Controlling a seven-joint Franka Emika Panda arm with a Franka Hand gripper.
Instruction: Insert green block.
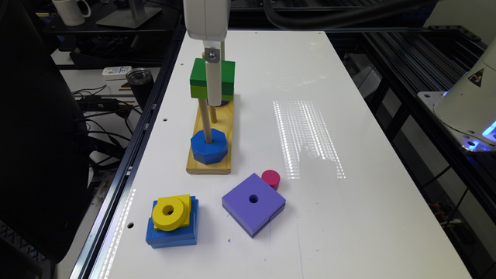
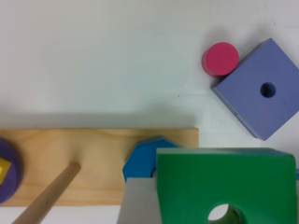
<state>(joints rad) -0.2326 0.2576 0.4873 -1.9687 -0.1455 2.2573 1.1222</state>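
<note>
green block [image 1: 200,78] in end effector [image 1: 213,83]

The peg board [image 1: 211,147] lies on the worktop [image 1: 310,77] toward the exterior view's left. The octagon block [image 1: 208,146] sits at its near end, threaded on a peg [image 1: 204,120]. Above it the claw [image 1: 213,83] holds the green block [image 1: 212,79] high. Nearer the camera lies the large square block [image 1: 254,203], a small cylinder [image 1: 271,179] touching its far corner. To its left, a ring [image 1: 169,213] rests on a stepped block [image 1: 172,228].
</note>
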